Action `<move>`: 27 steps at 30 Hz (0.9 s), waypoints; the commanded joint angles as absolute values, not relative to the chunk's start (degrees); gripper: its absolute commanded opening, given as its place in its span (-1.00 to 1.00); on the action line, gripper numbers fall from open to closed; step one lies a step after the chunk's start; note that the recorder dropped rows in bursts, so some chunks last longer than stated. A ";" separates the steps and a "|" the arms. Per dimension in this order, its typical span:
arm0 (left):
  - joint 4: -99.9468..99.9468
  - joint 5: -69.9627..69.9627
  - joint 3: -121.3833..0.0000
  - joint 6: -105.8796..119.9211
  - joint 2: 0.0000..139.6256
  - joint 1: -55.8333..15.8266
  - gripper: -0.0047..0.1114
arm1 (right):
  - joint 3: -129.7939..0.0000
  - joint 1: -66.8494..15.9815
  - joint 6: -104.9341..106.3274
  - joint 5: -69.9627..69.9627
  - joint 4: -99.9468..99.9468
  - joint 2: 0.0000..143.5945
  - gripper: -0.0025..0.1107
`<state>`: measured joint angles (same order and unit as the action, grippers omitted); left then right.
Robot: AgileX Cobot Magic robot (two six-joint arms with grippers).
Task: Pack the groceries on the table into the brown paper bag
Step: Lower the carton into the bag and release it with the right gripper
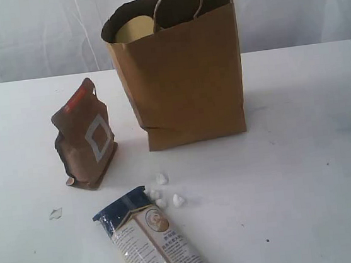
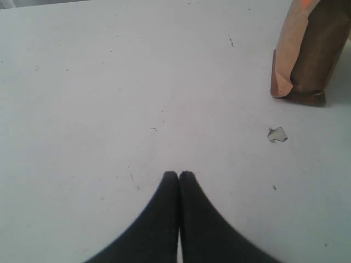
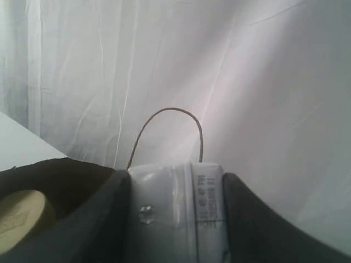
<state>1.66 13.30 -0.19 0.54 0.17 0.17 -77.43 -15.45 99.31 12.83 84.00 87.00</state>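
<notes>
White carton [image 3: 175, 219] clamped in your right gripper [image 3: 175, 176], jaws part-spread around it, over brown paper bag [image 1: 185, 79] mouth, top centre of exterior frame. Drop off-centre: carton may snag handle loop [image 3: 170, 109] or rim, could tip bag. Left gripper [image 2: 179, 175] closed, empty. Pouch [image 1: 86, 138], noodle packet [image 1: 153, 242] lie lower left.

The pouch [image 1: 85, 137] stands left of the paper bag [image 1: 185, 79]; lumps [image 1: 163, 193] and noodle packet [image 1: 153, 242] lie in front

In the brown paper bag [image 1: 185, 79] a tan lid [image 1: 133, 29] blocks the mouth's left — the right seems open.
</notes>
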 commanded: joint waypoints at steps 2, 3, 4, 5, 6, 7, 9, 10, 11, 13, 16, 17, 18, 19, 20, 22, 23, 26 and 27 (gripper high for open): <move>1.64 13.32 0.00 0.00 0.00 -0.15 -0.92 | -78.23 -15.38 100.22 12.72 85.17 88.10 -0.96; 1.64 13.32 0.00 0.00 0.00 -0.15 -0.92 | -78.23 -15.38 100.22 12.58 85.17 88.69 -0.96; 1.64 13.32 0.00 0.00 0.00 -0.15 -0.92 | -78.23 -15.38 100.22 12.58 85.17 89.01 -0.96; 1.64 13.32 0.00 0.00 0.00 -0.15 -0.92 | -78.23 -15.38 100.22 12.58 85.17 89.76 -0.96; 1.64 13.32 0.00 0.00 0.00 -0.15 -0.92 | -78.23 -15.38 100.22 12.74 85.17 89.90 -0.96; 1.64 13.32 0.00 0.00 0.00 -0.15 -0.92 | -78.23 -15.38 100.22 12.80 85.05 90.26 -0.94; 1.64 13.32 0.00 0.00 0.00 -0.15 -0.92 | -78.23 -15.38 100.22 12.80 84.96 90.40 -0.79; 1.64 13.32 0.00 0.00 0.00 -0.15 -0.92 | -78.23 -15.38 100.22 12.80 84.84 90.40 -0.66; 1.64 13.32 0.00 0.00 0.00 -0.15 -0.92 | -78.23 -15.38 100.22 12.80 84.84 90.40 -0.54; 1.64 13.32 0.00 0.00 0.00 -0.15 -0.92 | -78.23 -15.38 100.22 11.63 84.84 90.40 -0.32; 1.64 13.32 0.00 0.00 0.00 -0.15 -0.92 | -78.12 -15.38 100.22 9.81 84.84 90.40 -0.15; 1.64 13.32 0.00 0.00 0.00 -0.15 -0.92 | -78.12 -15.38 100.22 9.57 84.84 90.40 -0.15; 1.64 13.32 0.00 0.00 0.00 -0.15 -0.92 | -77.88 -15.38 100.22 9.44 84.84 90.40 -0.15; 1.64 13.32 0.00 0.00 0.00 -0.15 -0.92 | -77.86 -15.38 100.22 9.34 84.84 90.40 -0.15; 1.64 13.32 0.00 0.00 0.00 -0.15 -0.92 | -77.75 -15.38 100.11 9.35 84.84 90.40 -0.15; 1.64 13.32 0.00 0.00 0.00 -0.15 -0.92 | -77.49 -15.38 100.01 9.35 84.84 90.40 -0.15; 1.64 13.32 0.00 0.00 0.00 -0.15 -0.92 | -77.49 -15.38 100.01 9.35 84.84 90.40 -0.15; 1.64 13.32 0.00 0.00 0.00 -0.15 -0.92 | -77.50 -15.38 100.01 9.35 84.96 90.40 -0.15; 1.64 13.32 0.00 0.00 0.00 -0.15 -0.92 | -77.50 -15.38 100.01 9.35 84.96 90.40 -0.15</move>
<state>1.66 13.30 -0.19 0.54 0.17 0.17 -77.44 -15.45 99.53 9.92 84.46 90.75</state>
